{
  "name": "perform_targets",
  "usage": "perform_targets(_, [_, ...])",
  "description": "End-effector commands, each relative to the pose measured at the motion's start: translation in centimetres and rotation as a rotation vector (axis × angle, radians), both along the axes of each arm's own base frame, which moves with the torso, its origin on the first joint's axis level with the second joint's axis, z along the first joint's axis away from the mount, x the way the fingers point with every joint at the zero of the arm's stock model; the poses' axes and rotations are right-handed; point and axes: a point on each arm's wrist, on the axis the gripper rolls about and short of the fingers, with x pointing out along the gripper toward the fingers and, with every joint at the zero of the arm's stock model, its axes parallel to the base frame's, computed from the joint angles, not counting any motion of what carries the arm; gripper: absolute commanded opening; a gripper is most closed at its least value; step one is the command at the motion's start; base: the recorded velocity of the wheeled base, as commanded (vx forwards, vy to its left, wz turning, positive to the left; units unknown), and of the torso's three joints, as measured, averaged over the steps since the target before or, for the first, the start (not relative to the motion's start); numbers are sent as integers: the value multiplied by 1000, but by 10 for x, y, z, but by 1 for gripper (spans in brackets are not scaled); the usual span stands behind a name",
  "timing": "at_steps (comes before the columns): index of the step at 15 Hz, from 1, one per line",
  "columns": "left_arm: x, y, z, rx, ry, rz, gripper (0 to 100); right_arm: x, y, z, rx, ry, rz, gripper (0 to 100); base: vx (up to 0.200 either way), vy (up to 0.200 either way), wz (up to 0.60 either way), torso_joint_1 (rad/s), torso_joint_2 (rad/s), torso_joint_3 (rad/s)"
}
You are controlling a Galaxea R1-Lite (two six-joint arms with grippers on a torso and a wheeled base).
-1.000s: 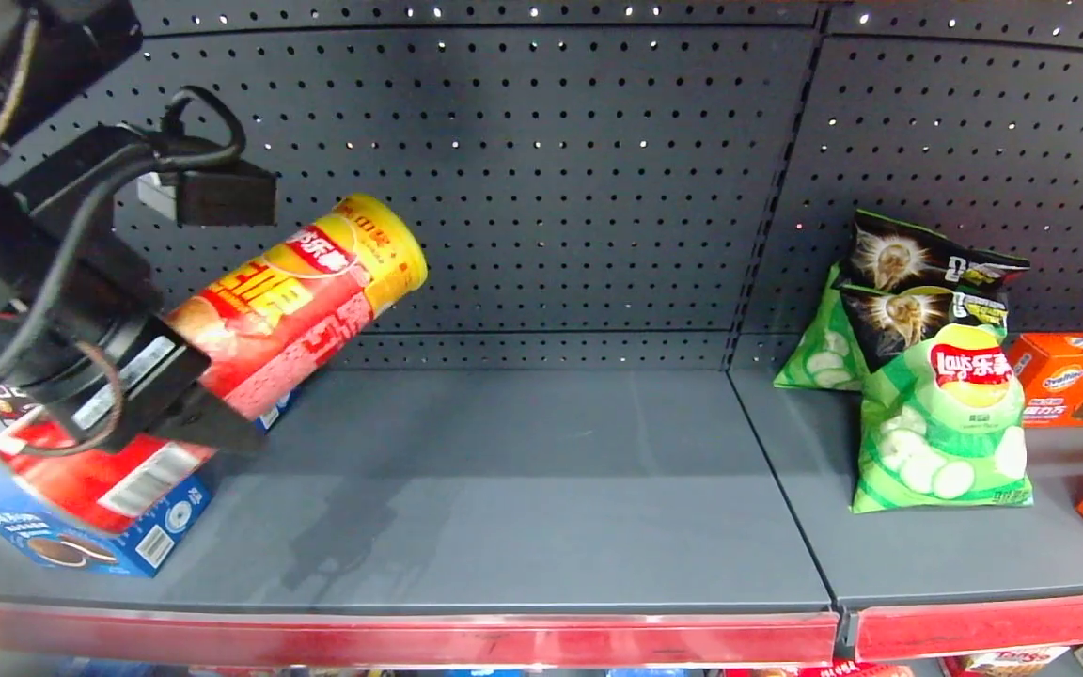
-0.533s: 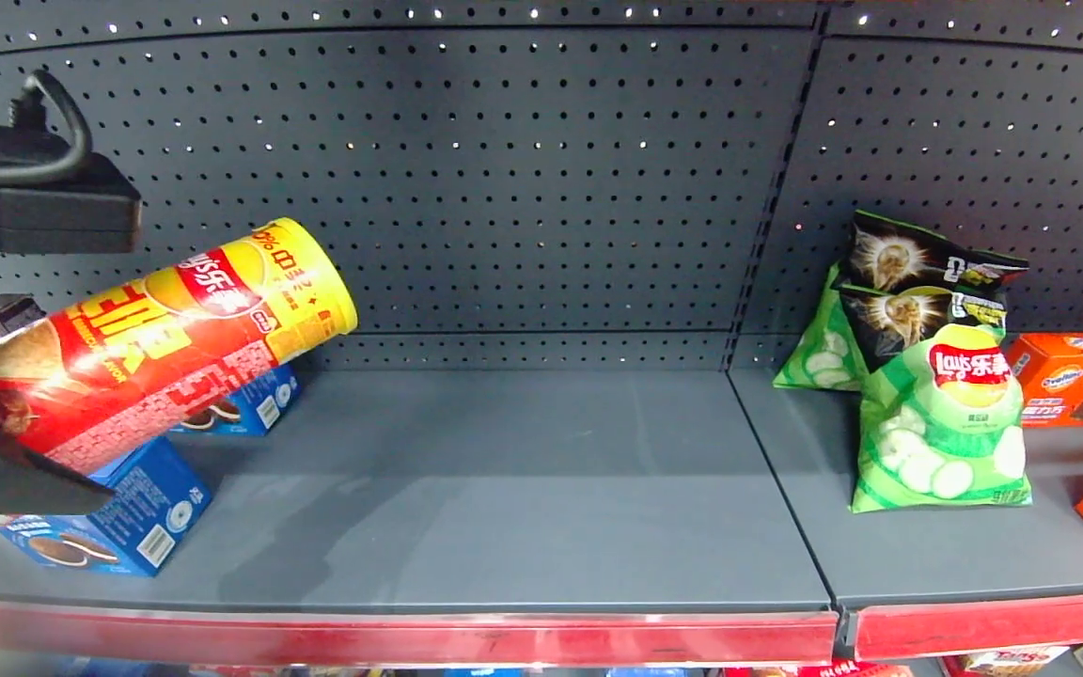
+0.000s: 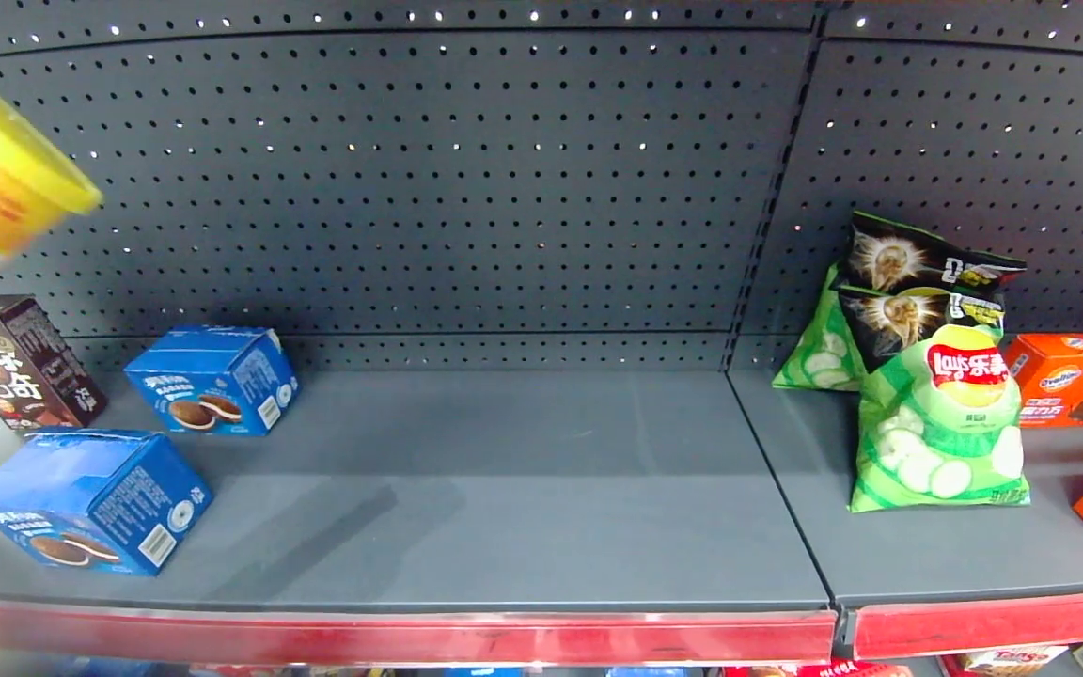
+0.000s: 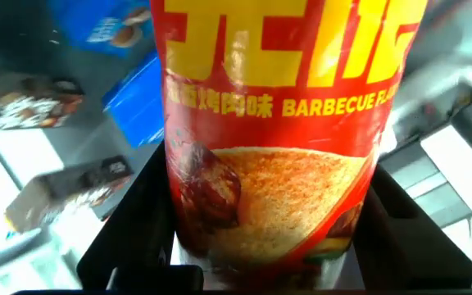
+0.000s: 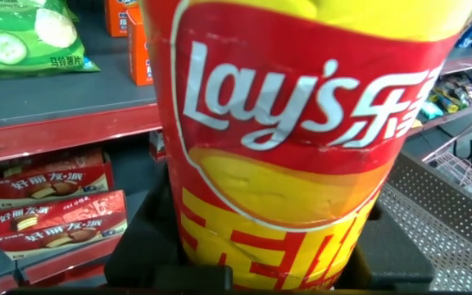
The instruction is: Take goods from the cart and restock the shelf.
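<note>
Big shelf (image 3: 504, 489): open deck mid-span. The left end effector (image 4: 273, 217) is clamped on a BBQ chip can (image 3: 6, 188), held high by the shelf's left end. The right end effector (image 5: 273, 238) is clamped on a second can (image 5: 301, 147), out front of the shelf. Risk: a tall can tips on release, or clips the blue cookie boxes (image 3: 90, 498) if approach is low.

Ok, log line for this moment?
left tool: shut on left can | right tool: shut on right can | shelf: boxes left, bags right
</note>
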Motion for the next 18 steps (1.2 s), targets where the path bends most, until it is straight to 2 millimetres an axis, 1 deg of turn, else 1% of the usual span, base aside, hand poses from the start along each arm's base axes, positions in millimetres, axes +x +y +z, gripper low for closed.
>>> perform_targets(1, [-79,41,0,-109,-196,1,0,2,0,-2,0,12,0,0,0,0,0,0,0,0])
perform_targets(2, [-99,52,-19,-133,-239,2,0,3,0,-2,0,14,0,0,0,0,0,0,0,0])
perform_targets(3, [-95,50,-35,-133,-235,2,0,3,0,-2,2,13,0,0,0,0,0,0,0,0])
perform_targets(6, [-74,38,-112,-181,-255,-18,0,2,-1,-3,-1,7,11,0,0,0,0,0,0,0])
perform_targets(7, [-69,36,-129,-200,-251,-5,0,-2,-3,-7,-7,-4,19,0,0,0,0,0,0,0])
perform_targets(8, [-65,33,-135,-222,-255,8,0,-3,-3,-9,-9,-8,22,0,0,0,0,0,0,0])
perform_targets(10, [-47,24,-142,-348,-314,64,0,-4,-3,-10,-11,-9,22,0,0,0,0,0,0,0])
perform_targets(12, [-28,15,-157,-407,-412,110,0,-2,-3,-12,-11,-3,23,0,0,0,0,0,0,0])
perform_targets(14, [-5,6,-174,-459,-548,174,0,-2,-3,-12,-11,-2,23,0,0,0,0,0,0,0])
perform_targets(15, [0,5,-176,-479,-581,197,0,-2,-3,-12,-11,2,23,0,0,0,0,0,0,0])
perform_targets(17, [15,1,-172,-518,-657,250,0,-1,-3,-13,-20,13,27,0,0,0,0,0,0,0])
perform_targets(18, [15,1,-173,-514,-654,261,0,0,-3,-13,-25,18,27,0,0,0,0,0,0,0])
